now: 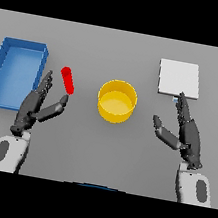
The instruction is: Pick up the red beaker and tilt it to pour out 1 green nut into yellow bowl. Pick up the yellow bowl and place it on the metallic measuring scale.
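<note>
The grey table [101, 150] spreads under my hands; a blue tray [16, 72] lies outside my left hand [35, 105]; the red beaker [68, 80] stands upright just beyond its thumb; the yellow bowl [117, 101] stands between my hands; the metallic scale [179, 79] lies just past my right hand [185, 132].

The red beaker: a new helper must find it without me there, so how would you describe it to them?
Start at the blue tray on the table's left side. Just right of it, between the tray and the yellow bowl, stands the red beaker, by the left hand. It is the only red thing: a small slim tube, upright.
</note>
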